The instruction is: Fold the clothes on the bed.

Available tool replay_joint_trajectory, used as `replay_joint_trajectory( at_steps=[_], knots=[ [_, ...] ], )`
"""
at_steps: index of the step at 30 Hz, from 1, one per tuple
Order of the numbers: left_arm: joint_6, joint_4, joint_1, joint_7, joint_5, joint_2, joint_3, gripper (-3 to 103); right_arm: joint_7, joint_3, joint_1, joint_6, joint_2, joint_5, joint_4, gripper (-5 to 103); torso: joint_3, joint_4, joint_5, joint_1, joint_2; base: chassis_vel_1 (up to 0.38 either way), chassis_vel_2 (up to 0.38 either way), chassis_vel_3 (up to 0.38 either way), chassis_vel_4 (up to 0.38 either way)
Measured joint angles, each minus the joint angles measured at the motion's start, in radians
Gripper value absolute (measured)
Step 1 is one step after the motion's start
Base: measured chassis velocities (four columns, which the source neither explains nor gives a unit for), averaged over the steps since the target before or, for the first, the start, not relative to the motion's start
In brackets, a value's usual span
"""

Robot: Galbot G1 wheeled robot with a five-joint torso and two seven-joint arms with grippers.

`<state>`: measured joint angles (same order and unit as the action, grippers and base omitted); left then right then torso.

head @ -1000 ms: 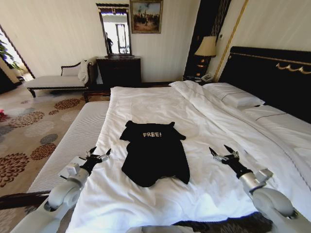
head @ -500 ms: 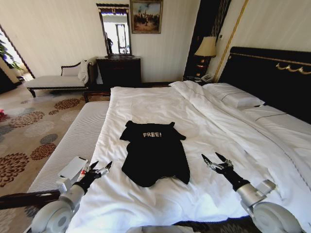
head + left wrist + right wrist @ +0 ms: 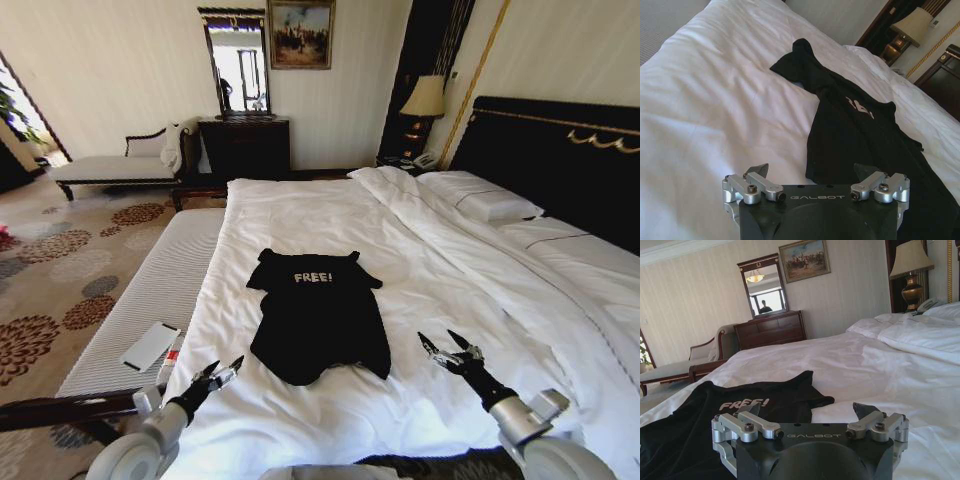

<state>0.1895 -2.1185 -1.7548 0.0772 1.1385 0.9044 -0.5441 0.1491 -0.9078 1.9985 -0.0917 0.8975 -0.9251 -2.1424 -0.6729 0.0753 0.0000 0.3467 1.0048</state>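
Note:
A black T-shirt point(image 3: 318, 318) with a white "FREE!" print lies spread flat on the white bed point(image 3: 300, 215), collar toward the far end. My left gripper point(image 3: 219, 374) is open, low at the bed's near left edge, short of the shirt's hem. Open too, my right gripper point(image 3: 446, 347) hovers over the duvet just right of the shirt's lower corner. The left wrist view has the shirt point(image 3: 855, 135) lying ahead of the open left gripper point(image 3: 812, 170). In the right wrist view the shirt point(image 3: 735, 410) lies close in front of the open right gripper point(image 3: 807, 407).
A pale bench point(image 3: 150, 290) runs along the bed's left side with a flat white device point(image 3: 150, 346) on it. Pillows point(image 3: 480, 195) and a dark headboard point(image 3: 560, 150) are at the right. A dresser point(image 3: 245, 145) and chaise point(image 3: 115, 165) stand by the far wall.
My left arm has drawn back and down toward the bed's near edge, uncovering the white device on the bench. The right gripper has come back and slightly left. The shirt has not moved.

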Motion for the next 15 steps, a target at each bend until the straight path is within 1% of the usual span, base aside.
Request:
replay_joint_trajectory(
  at_steps=[2, 4, 6, 8, 9, 10, 15],
  knots=[
    [0.003, 0.023, 0.05, 0.004, 0.004, 0.01, 0.029, 98, -0.004, 0.004, -0.008, 0.005, -0.001, 0.0, 0.0, 100, 0.0, 0.0, 0.0001, 0.0, 0.0, 0.0, 0.0, 0.0, 0.0],
    [0.004, 0.029, 0.066, 0.005, 0.005, 0.014, 0.038, 98, -0.006, 0.005, -0.011, 0.007, -0.001, 0.0, 0.0, 100, 0.0, 0.0, 0.0001, 0.0, 0.0, 0.0, 0.0, 0.0, 0.0],
    [0.01, 0.054, 0.127, 0.014, 0.007, 0.029, 0.077, 98, -0.011, 0.011, -0.022, 0.011, -0.003, 0.0, 0.003, 100, 0.0, 0.0001, 0.0002, 0.0, 0.0, 0.0, 0.0, 0.0, 0.0],
    [0.013, 0.06, 0.145, 0.018, 0.009, 0.033, 0.09, 98, -0.014, 0.013, -0.026, 0.012, -0.004, -0.001, 0.004, 100, 0.0, 0.0001, 0.0001, 0.0, 0.0, 0.0, 0.0, 0.0, 0.0],
    [0.017, 0.07, 0.169, 0.026, 0.011, 0.039, 0.109, 98, -0.017, 0.015, -0.031, 0.014, -0.005, -0.002, 0.005, 100, 0.0, 0.0001, 0.0001, 0.0, 0.0, 0.0, 0.0, 0.0, 0.0],
    [0.022, 0.098, 0.213, 0.037, 0.009, 0.044, 0.151, 98, -0.025, 0.019, -0.044, 0.019, -0.01, -0.005, 0.007, 100, 0.0, 0.0001, 0.0002, 0.0, 0.0, 0.0, 0.0, 0.0, 0.0],
    [0.027, 0.135, 0.256, 0.045, 0.007, 0.046, 0.197, 98, -0.033, 0.02, -0.056, 0.024, -0.017, -0.011, 0.011, 100, 0.0, 0.0, 0.0001, 0.0, 0.0, 0.0, 0.0, 0.0, 0.0]
  ],
)
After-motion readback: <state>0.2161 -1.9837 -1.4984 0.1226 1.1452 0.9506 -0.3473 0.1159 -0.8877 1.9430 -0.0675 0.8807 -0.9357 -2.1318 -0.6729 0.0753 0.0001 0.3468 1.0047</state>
